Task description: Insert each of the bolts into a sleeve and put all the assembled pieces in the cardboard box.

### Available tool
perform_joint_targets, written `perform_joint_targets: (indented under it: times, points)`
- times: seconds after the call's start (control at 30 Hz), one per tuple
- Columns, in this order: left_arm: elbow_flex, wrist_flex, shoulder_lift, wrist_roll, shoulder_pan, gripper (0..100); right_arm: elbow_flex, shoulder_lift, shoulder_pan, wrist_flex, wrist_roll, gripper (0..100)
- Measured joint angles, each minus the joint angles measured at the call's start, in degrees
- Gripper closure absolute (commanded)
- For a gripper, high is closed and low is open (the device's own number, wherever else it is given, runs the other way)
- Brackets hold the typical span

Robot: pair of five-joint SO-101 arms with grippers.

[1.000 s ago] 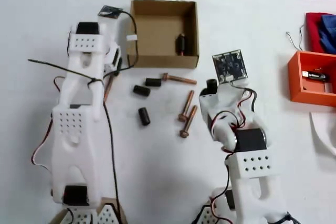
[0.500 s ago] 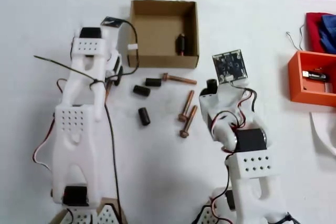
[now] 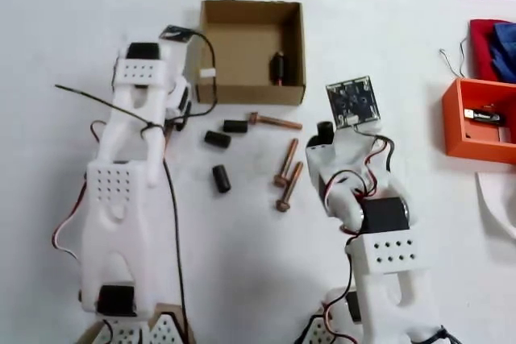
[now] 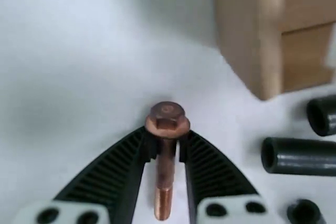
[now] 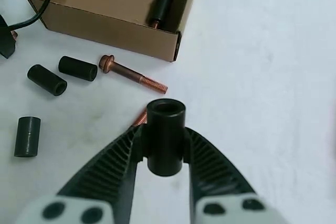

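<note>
Both jaws loaded beside the cardboard box [image 3: 251, 93]
The box sits upper centre on the desk [image 3: 242, 263]; our left arm [image 3: 121, 191] stretches to its lower-left corner, left jaws closed on a bolt [image 4: 166, 129]; our right jaws, lower right, clamp a sleeve [image 5: 165, 135].

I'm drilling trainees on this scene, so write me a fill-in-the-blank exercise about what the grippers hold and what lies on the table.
The right gripper is shut on a black cylindrical sleeve; the left gripper is shut on a ____-coloured hex-head metal bolt.
The brown cardboard box holds ____ assembled piece.
____ loose black sleeves lie on the white table.
Missing words: copper; one; three.
</note>
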Motion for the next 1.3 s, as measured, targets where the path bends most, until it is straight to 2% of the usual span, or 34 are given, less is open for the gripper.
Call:
perform_joint_targets:
  times: [0.3,0.5,0.83,0.9,1.0,1.3]
  points:
    - [0.0,-0.35,0.0,0.0,0.35,95,0.0,0.0,0.0,0.0,0.0,97.7]
    - [0.0,-0.44,0.0,0.0,0.18,85,0.0,0.0,0.0,0.0,0.0,97.7]
    - [0.0,-1.76,0.0,0.0,-0.53,85,0.0,0.0,0.0,0.0,0.0,97.7]
    - [0.0,-1.93,0.0,0.0,-0.53,88,0.0,0.0,0.0,0.0,0.0,97.7]
    - [0.0,-1.93,0.0,0.0,-0.09,98,0.0,0.0,0.0,0.0,0.0,97.7]
    - [0.09,-2.02,0.0,-0.26,2.02,98,0.0,0.0,0.0,0.0,0.0,97.7]
